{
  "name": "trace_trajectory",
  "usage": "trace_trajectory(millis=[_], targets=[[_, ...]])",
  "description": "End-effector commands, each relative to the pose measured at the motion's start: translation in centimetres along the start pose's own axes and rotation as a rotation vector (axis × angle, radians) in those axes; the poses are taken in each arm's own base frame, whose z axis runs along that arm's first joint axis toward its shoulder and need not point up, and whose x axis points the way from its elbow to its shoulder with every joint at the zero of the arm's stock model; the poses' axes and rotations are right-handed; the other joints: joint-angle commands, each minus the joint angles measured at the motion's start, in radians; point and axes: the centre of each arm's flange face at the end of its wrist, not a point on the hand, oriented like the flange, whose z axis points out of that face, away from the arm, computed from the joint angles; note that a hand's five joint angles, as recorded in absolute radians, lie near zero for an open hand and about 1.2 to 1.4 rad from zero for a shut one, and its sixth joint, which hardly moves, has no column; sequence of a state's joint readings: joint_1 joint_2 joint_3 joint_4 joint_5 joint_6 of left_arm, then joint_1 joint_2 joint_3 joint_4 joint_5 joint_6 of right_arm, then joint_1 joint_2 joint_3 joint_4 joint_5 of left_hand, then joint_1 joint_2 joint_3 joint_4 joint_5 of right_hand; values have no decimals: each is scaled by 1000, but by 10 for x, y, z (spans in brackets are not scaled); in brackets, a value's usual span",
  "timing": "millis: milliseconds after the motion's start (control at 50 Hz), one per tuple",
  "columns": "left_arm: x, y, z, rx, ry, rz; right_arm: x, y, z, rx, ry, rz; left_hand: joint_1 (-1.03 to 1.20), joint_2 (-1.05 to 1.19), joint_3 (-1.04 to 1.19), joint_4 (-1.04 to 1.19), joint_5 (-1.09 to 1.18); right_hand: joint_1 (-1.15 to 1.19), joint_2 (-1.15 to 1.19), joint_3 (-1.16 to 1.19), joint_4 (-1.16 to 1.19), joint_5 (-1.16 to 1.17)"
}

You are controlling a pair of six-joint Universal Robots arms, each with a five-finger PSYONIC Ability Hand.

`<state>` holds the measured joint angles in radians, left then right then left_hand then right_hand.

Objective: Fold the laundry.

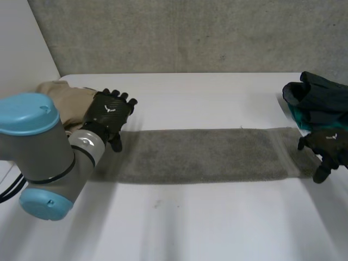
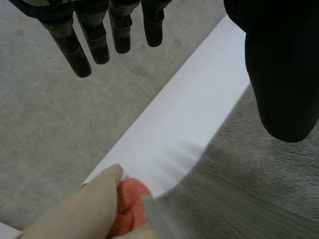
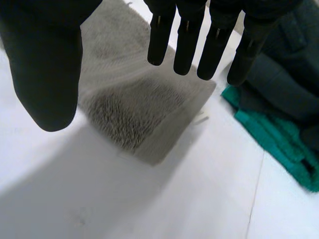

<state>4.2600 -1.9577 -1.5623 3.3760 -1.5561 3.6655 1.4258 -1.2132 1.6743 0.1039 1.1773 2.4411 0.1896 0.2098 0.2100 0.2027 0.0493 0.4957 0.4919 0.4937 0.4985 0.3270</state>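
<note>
No words, numbers or brand names can be read. The left hand [image 1: 110, 111], at nine o'clock, and the right hand [image 1: 329, 141], at three o'clock, each bear a small white mark, illegible.

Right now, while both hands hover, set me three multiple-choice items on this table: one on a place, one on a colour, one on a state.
1. Where is the beige cloth?
A. on the towel's middle
B. at the towel's right end
C. beside the left hand

2. What colour is the long towel?
A. red
B. grey
C. yellow

3. How is the right hand?
A. open, fingers straight
B. shut on the towel
C. curled into an empty fist

Answers: 1 C, the cloth lies next to that hand at the towel's left end. 2 B, the head view shows a grey strip. 3 A, its wrist view shows straight fingers holding nothing.
</note>
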Motion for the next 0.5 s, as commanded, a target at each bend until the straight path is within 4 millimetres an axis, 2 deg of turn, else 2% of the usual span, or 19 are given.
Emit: trace_trajectory(millis=[20,140,220,240,320,360,380,440,460,500], targets=[[3,7,1,-15,17,0,3,21,13,71,51,-31,-15,-35,-36,-28,-49,97,101,99,94,91],[3,7,2,-15,17,0,-2,35,29,67,45,-35,-15,-35,-36,-28,-49,182,186,184,179,176],[3,8,2,-17,16,-2,-1,38,36,77,47,-40,-15,-35,-36,-28,-49,487,490,489,484,481],[3,8,2,-17,16,-2,1,39,39,78,63,-48,-15,-35,-36,-28,-49,896,900,898,894,891],[4,8,1,-18,18,-2,13,41,41,82,150,-60,-15,-35,-36,-28,-49,901,904,903,898,895],[5,7,0,-18,22,-1,26,41,38,79,218,-52,-15,-35,-36,-28,-49,901,904,903,898,895],[5,6,0,-16,19,-1,45,37,31,82,300,-56,-15,-35,-36,-28,-49,901,904,903,898,895],[3,4,-4,-11,16,-1,77,33,18,79,414,-81,-15,-35,-36,-28,-49,901,904,903,898,895],[2,3,-5,-8,14,-1,95,36,12,64,467,-104,-15,-35,-36,-28,-49,901,904,903,898,895],[-2,-2,-8,4,4,-2,112,41,8,40,510,-140,-15,-35,-36,-28,-49,901,904,903,898,895]])
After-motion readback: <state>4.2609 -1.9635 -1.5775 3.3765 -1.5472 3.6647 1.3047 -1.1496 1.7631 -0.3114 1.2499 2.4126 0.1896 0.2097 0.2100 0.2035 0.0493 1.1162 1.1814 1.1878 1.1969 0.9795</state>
